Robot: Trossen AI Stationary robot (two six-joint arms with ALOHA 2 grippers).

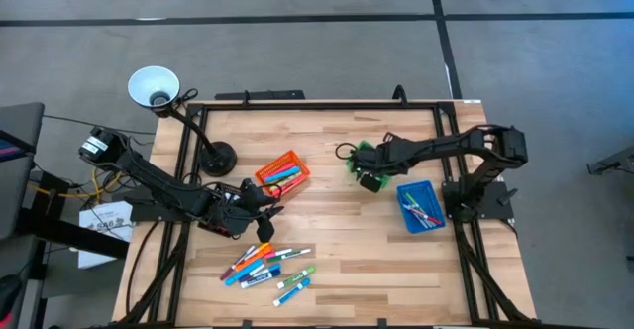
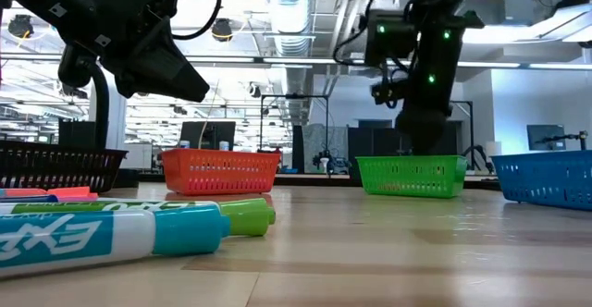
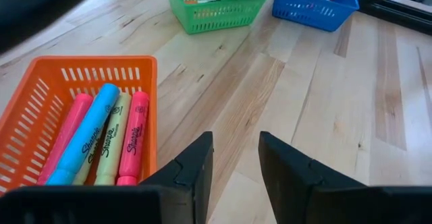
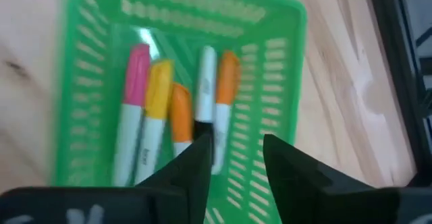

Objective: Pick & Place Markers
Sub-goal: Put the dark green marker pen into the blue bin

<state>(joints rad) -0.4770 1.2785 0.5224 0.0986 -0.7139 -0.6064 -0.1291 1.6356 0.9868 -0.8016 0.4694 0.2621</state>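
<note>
Right gripper (image 4: 233, 158) hangs above the green slotted plastic bin (image 4: 283, 69) a little right of the table's centre, jaws parted and empty, apparently just after a drop; pink, yellow, orange markers (image 4: 181, 109) lie inside. Left gripper (image 3: 234, 163), released, waits beside the orange bin (image 3: 40, 109).

Looks like a robotics lab or industrial workspace: exposed ceiling ducts (image 2: 294, 16) and strip lights overhead, monitors (image 2: 205, 135) and dark metal frames (image 2: 305, 131) across the room, grey concrete floor (image 1: 297, 42) around a framed butcher-block table (image 1: 347, 260).
</note>
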